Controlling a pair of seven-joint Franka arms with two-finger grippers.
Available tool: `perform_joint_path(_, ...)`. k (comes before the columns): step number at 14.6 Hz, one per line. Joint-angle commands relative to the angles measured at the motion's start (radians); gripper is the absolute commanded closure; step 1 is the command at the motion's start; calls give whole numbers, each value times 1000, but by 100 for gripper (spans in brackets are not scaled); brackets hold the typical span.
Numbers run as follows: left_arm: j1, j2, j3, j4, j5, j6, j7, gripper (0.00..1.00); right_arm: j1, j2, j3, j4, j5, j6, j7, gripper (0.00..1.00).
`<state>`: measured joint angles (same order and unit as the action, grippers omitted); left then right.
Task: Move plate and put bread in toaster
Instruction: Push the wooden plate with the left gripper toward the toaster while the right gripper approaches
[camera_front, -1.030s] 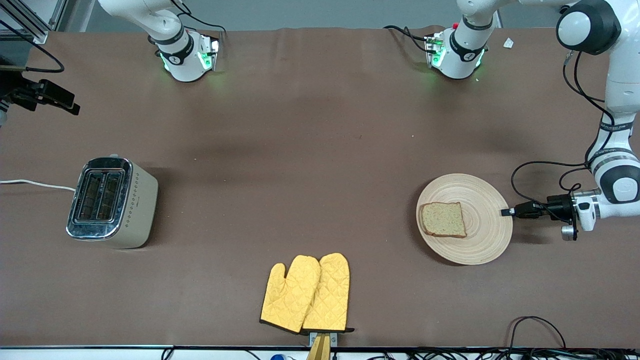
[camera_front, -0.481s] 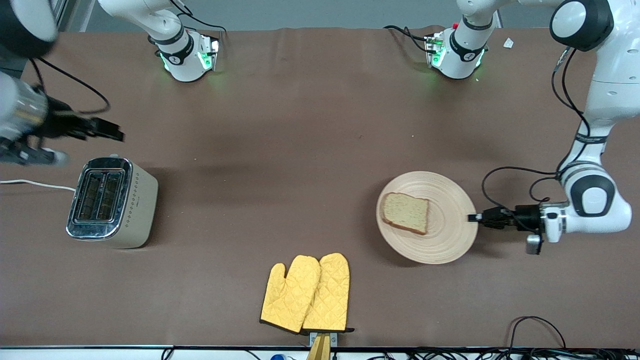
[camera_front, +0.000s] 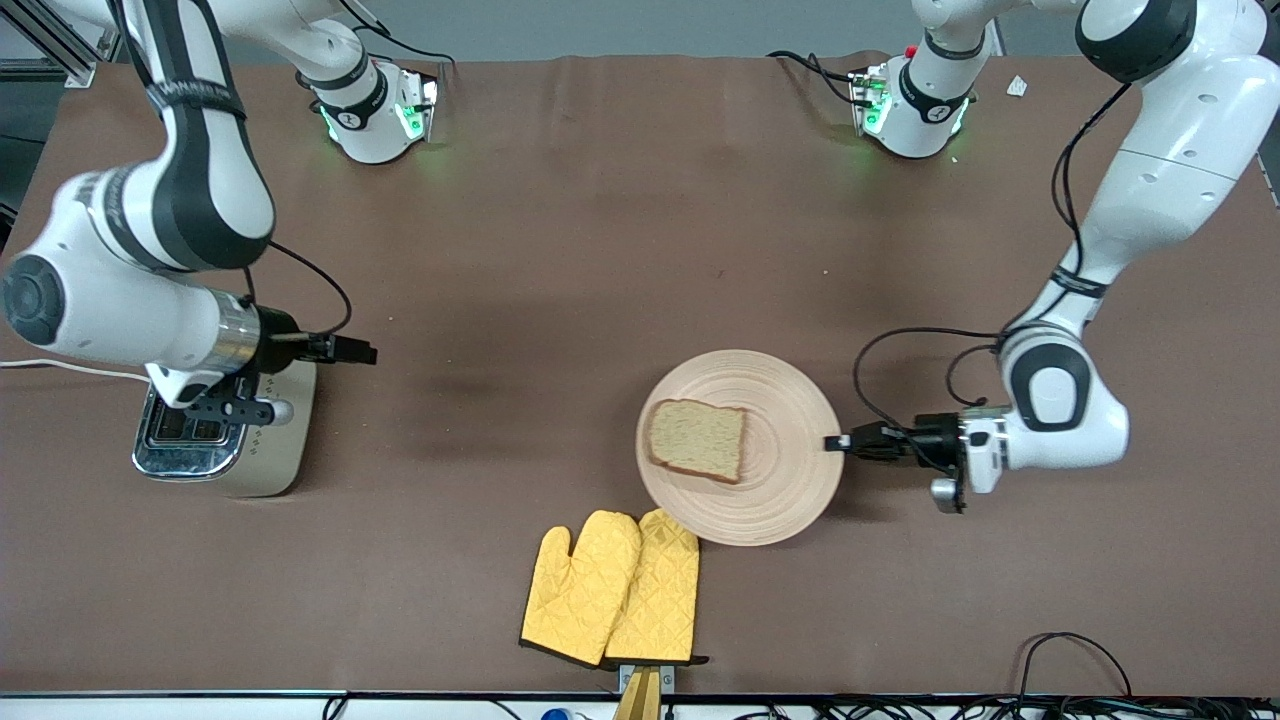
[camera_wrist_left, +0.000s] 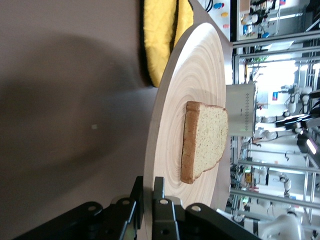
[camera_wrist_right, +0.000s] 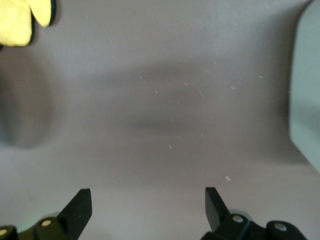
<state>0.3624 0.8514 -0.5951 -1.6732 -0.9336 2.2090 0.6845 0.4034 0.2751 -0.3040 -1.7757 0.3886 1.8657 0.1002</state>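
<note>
Left pincer (camera_front: 833, 443) clamped on plate (camera_front: 790, 500) rim lower center, right pincer (camera_front: 365, 352) open by toaster (camera_front: 285, 450): a jerk slides bread (camera_front: 697, 439) off.

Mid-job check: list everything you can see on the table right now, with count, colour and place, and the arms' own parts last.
plate: one, pale beige, mid-table, its rim over the oven mitts' tips.
bread: one slice, light brown, on the plate.
toaster: one, cream with chrome top, toward the right arm's end of the table.
oven mitts: two, yellow, side by side, nearer to the front camera than the plate.
left pincer: shut on the plate's rim, at the left arm's side of it.
right pincer: open, holding nothing, over the table beside the toaster.
</note>
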Motion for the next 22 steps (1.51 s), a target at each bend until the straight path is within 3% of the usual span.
perform_joint_path(1, -19, -45, -90, -121, -117, 189, 1, 100, 57, 1, -4, -100, 33, 178, 3, 0)
perform_joint_path(3, -89, -31, -98, -128, -132, 264, 7, 100, 60, 42, -3, -103, 47, 233, 4, 0)
perform_joint_path(6, -175, -15, -97, -131, -230, 317, 18, 100, 80, 84, -3, -103, 174, 280, 1, 0)
perform_joint_path(11, -243, 3, -98, -157, -263, 394, 58, 99, 104, 142, -4, -134, 177, 389, -74, 0)
perform_joint_path(14, -266, 23, -97, -152, -332, 411, 117, 93, 188, 142, -4, -188, 184, 491, -67, 0)
perform_joint_path(15, -266, 24, -97, -152, -371, 414, 162, 84, 211, 142, -4, -198, 184, 522, -54, 0)
perform_joint_path(16, -266, 24, -97, -152, -399, 414, 190, 65, 218, 145, -4, -200, 185, 529, -41, 0)
perform_joint_path(18, -258, 23, -94, -152, -407, 416, 196, 42, 259, 148, -4, -199, 191, 533, -2, 4)
perform_joint_path(19, -241, 15, -92, -152, -407, 417, 196, 4, 271, 148, -4, -197, 193, 536, 39, 10)
perform_joint_path(22, -157, -14, -91, -149, -407, 419, 182, 0, 305, 153, -6, -194, 193, 543, 79, 23)
